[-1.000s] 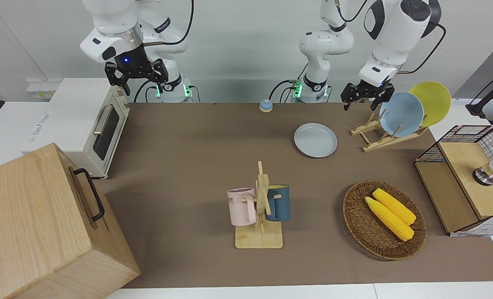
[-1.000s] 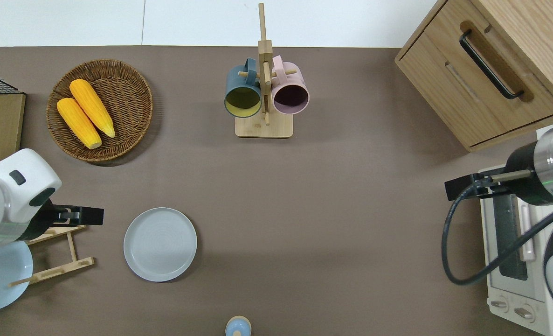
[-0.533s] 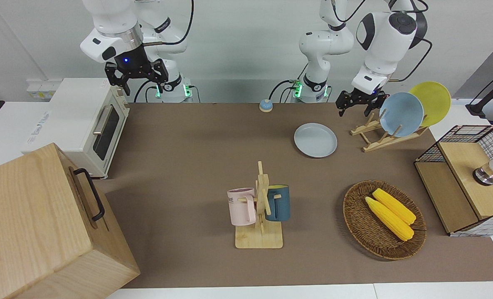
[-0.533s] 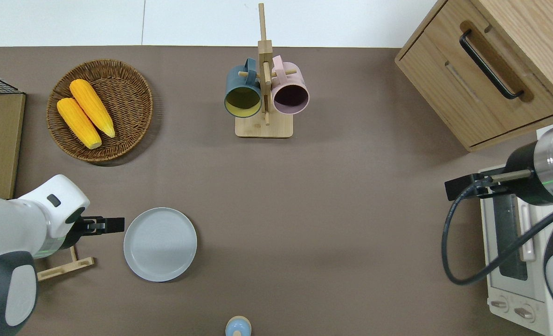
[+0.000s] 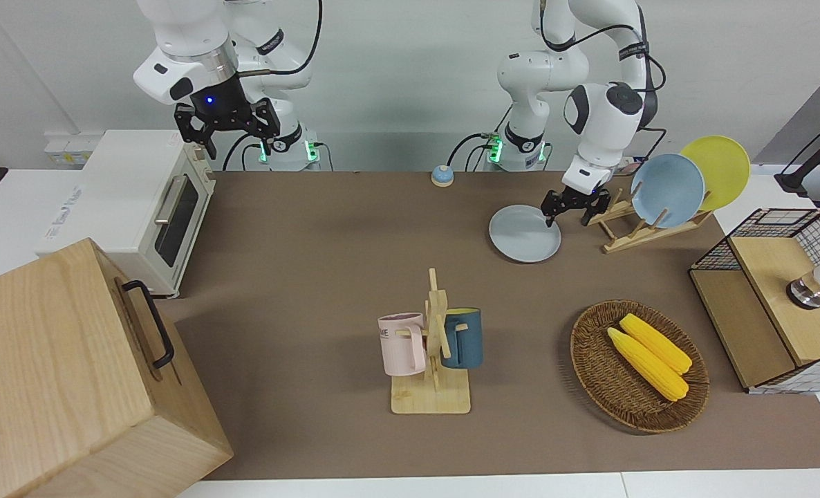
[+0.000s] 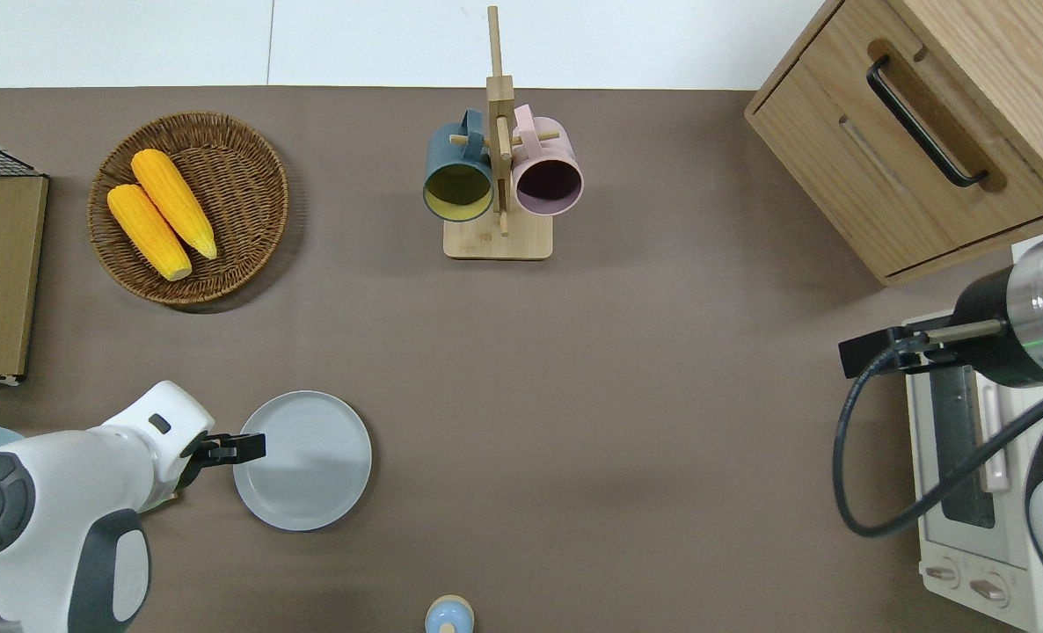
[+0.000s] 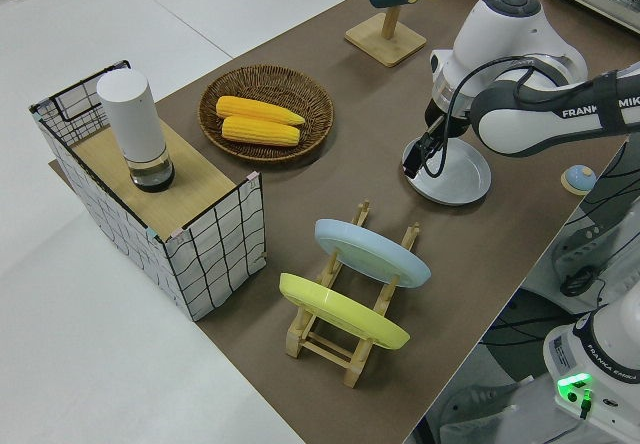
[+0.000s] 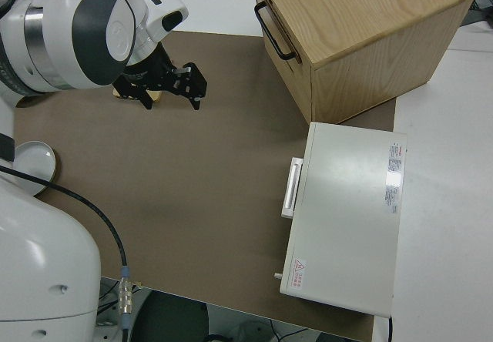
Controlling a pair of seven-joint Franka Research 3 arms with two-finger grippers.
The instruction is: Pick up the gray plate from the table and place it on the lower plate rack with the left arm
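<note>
The gray plate (image 5: 520,238) lies flat on the brown table (image 5: 313,263), also in the overhead view (image 6: 310,466) and the left side view (image 7: 462,176). My left gripper (image 5: 565,219) is open and empty, low over the plate's rim on the side toward the rack; it also shows from above (image 6: 256,447). The lower plate rack (image 5: 628,232) stands beside the plate toward the left arm's end of the table and holds a sky-blue plate (image 5: 667,190) and a yellow plate (image 5: 718,169). My right gripper (image 5: 230,135) is parked and open.
A wooden mug stand (image 5: 434,346) with a pink and a dark blue mug stands mid-table. A wicker basket (image 5: 590,360) holds two corn cobs. A wire-sided shelf (image 5: 773,297), a toaster oven (image 5: 140,207), a wooden cabinet (image 5: 71,373) and a small blue bell (image 5: 442,176) line the edges.
My left gripper has moved off the rack, down and across to the gray plate's rim. The plate and the right arm have not moved.
</note>
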